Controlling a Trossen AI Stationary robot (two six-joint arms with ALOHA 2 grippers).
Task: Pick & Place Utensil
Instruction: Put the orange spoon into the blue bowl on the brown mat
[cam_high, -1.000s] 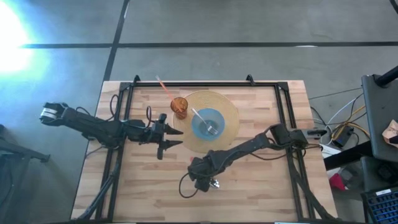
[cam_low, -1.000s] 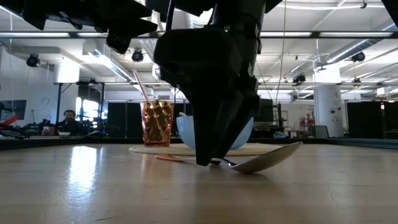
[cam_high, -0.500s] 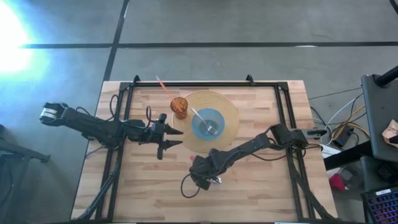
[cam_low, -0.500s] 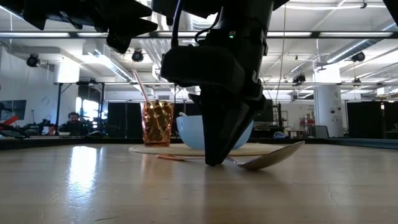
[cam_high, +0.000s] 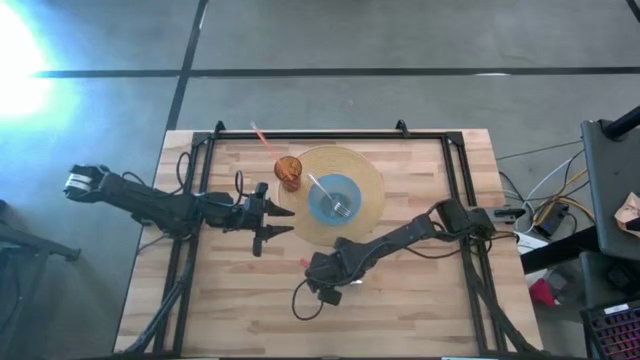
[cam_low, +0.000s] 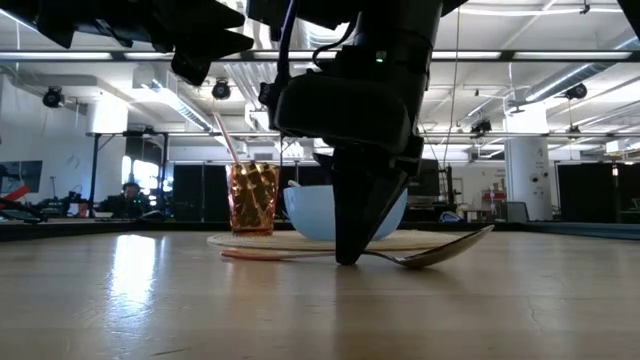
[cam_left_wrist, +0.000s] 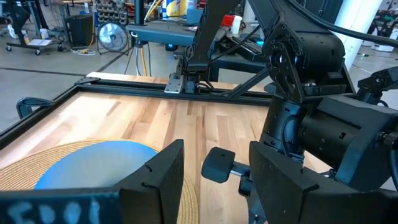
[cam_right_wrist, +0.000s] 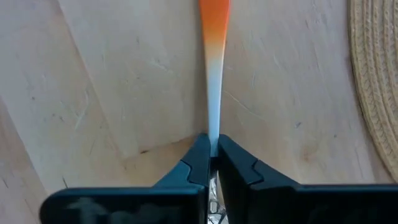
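A spoon (cam_low: 420, 256) with a silver bowl and an orange handle end (cam_low: 250, 254) lies on the wooden table, near of the round woven placemat (cam_high: 368, 210). My right gripper (cam_high: 336, 274) stands over it, fingers down, shut on its handle (cam_right_wrist: 213, 93). On the placemat are a blue bowl (cam_high: 335, 198) with a fork (cam_high: 328, 193) in it and an amber cup (cam_high: 289, 170) with a straw. My left gripper (cam_high: 284, 220) is open, level, at the placemat's left edge, touching nothing. My right gripper pinches the silver part of the spoon's handle (cam_right_wrist: 213, 132) between its two fingertips (cam_right_wrist: 198, 163), close to the spoon's bowl. The fingers come from above, pointing down, and lie across the handle. The underside of the spoon's bowl (cam_low: 405, 263) rests on the table, with its tip tilted up.
A black frame (cam_high: 330, 135) runs around the table's working area. Bare wood (cam_high: 230, 300) lies near and left of the spoon. The right arm's cable (cam_high: 300, 300) loops on the table beside the gripper.
My right gripper has shut its fingers on the spoon's handle. The spoon has shifted a little on the table, its orange handle end now reaching farther out from the fingers.
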